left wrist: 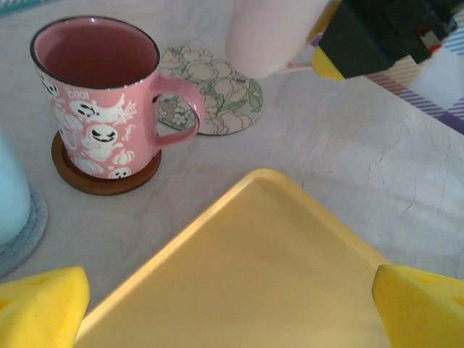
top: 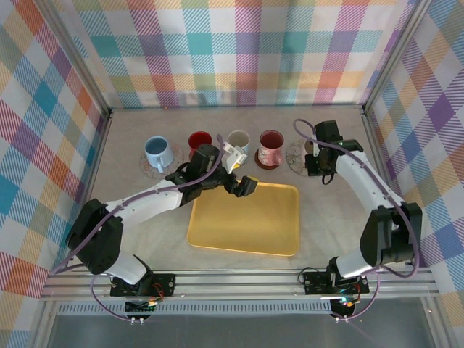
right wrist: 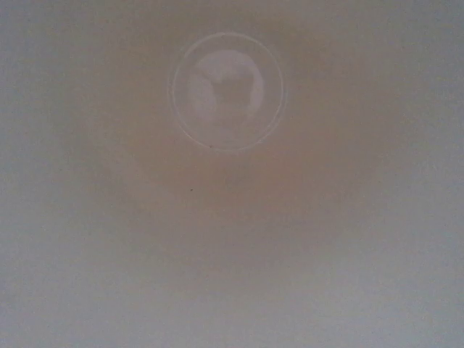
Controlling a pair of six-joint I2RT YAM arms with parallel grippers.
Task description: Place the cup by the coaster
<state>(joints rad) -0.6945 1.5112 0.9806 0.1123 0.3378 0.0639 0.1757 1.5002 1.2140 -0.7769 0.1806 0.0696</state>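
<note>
The right tool [top: 316, 164] is pinching the pale pink cup [left wrist: 267, 32]. Its own camera looks right down into the cup's pale inside. The cup hangs tilted under this tool, with its bottom over the edge of the flower coaster [left wrist: 217, 93]. I cannot tell if the cup and the coaster touch. Just to the left of the right tool stands a pink ghost mug [left wrist: 101, 94] on a brown coaster [left wrist: 105, 183]. Its handle points at the flower coaster. The left tool [top: 242, 176] is spread wide, with nothing between its yellow fingertips [left wrist: 40, 304]. Right under the left tool is a corner of the yellow tray [top: 245, 217], which lies flat on the bench [top: 330, 210]. Past the left tool, farther from the arms, stand a white mug [top: 238, 139] and a red mug [top: 199, 140]. Farther off to its left is a blue mug [top: 158, 151] on a grey coaster [left wrist: 25, 228]. The two tools are near each other but do not touch.
</note>
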